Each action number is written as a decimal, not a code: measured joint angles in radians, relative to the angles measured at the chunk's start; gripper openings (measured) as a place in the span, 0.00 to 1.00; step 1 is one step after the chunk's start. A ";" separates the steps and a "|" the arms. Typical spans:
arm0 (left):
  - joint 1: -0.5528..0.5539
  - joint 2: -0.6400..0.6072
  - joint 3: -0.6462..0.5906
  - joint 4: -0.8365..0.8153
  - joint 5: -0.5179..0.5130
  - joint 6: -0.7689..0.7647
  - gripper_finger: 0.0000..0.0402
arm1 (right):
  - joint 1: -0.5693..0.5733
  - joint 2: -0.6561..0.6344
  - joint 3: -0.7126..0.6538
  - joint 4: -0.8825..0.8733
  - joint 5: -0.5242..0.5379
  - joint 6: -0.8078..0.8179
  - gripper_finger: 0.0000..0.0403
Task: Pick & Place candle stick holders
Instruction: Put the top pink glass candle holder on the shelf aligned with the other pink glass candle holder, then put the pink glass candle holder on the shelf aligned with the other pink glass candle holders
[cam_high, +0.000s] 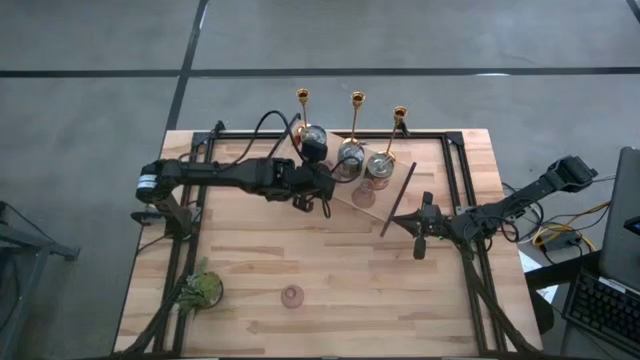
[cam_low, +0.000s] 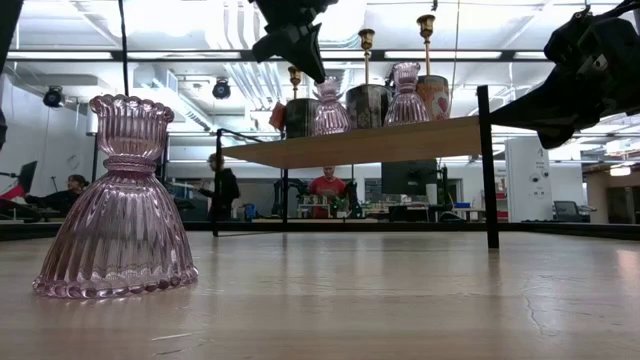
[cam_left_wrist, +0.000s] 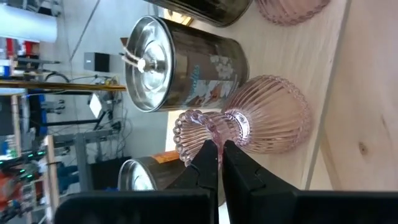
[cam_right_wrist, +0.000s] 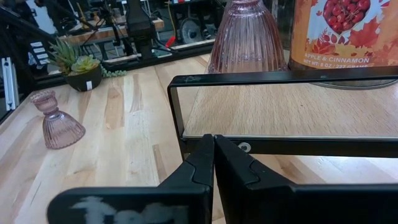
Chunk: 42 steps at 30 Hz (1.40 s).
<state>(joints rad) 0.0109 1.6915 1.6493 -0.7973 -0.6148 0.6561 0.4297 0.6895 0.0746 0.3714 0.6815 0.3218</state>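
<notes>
Right, shelf (cam_high: 400, 200) carries gold sticks, tins, two pink holders; third pink holder (cam_high: 292, 296) sits alone on the table. My left gripper (cam_left_wrist: 219, 149) is closed on a shelf pink holder's (cam_left_wrist: 249, 118) rim, right gripper (cam_right_wrist: 214, 146) closed, empty. Risk: closed fingertips nudge it over against the tin (cam_left_wrist: 180, 65).

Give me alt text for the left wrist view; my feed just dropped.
The left gripper, jaws shut, pinches the scalloped top rim of a ribbed pink glass holder standing on a raised wooden shelf. Beside the holder stands a metal-lidded candle tin, another tin's lid shows nearby, and a second pink holder sits farther along the shelf.
</notes>
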 joint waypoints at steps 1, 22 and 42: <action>0.001 -0.001 0.000 -0.003 0.012 -0.001 0.02 | 0.000 0.000 0.000 0.000 0.000 0.000 0.02; 0.003 -0.008 0.000 0.012 -0.021 -0.008 0.12 | 0.000 0.000 0.000 0.000 0.000 0.000 0.02; -0.351 -0.049 -0.066 -0.260 0.242 -0.630 0.24 | 0.000 0.000 0.000 0.000 0.000 0.000 0.02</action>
<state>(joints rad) -0.3397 1.6424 1.5836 -1.0571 -0.3725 0.0262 0.4294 0.6899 0.0746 0.3714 0.6815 0.3218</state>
